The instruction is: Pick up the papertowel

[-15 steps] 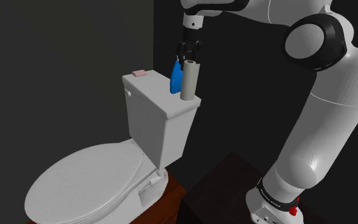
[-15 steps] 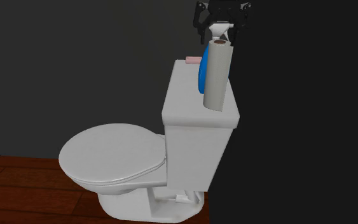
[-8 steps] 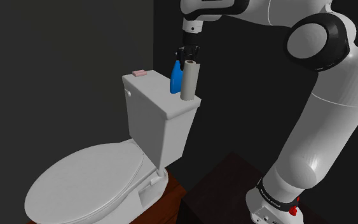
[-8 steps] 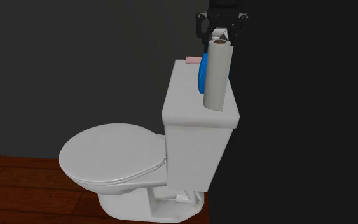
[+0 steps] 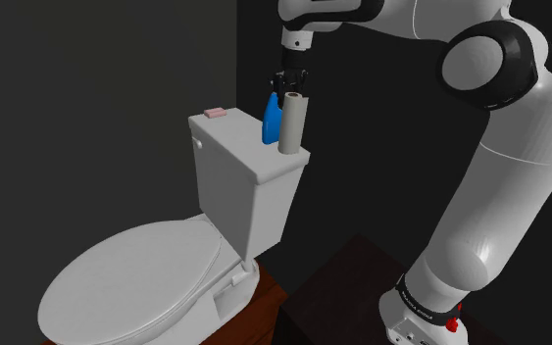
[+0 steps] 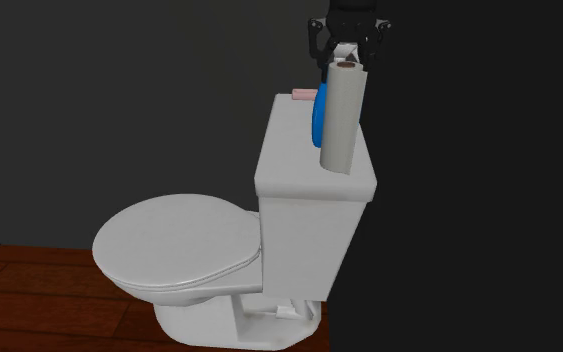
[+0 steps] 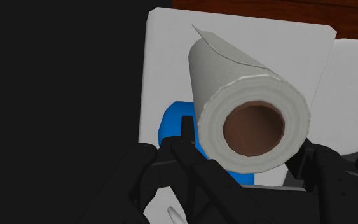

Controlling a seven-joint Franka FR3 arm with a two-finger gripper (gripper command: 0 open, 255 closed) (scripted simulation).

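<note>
Since the gripper (image 5: pixel 290 86) hangs with jaws spread over the upright paper towel roll (image 5: pixel 291 127), it should descend centred, clear of the blue spray bottle (image 5: pixel 271 123), before closing.

Spread jaws flank the top of the upright paper towel roll (image 6: pixel 337 120).

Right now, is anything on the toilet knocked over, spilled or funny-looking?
Nothing is spilled or knocked over. The paper towel roll, the blue spray bottle and the pink bar all sit on the toilet tank lid. One small thing: the roll stands close to the lid's edge.
</note>
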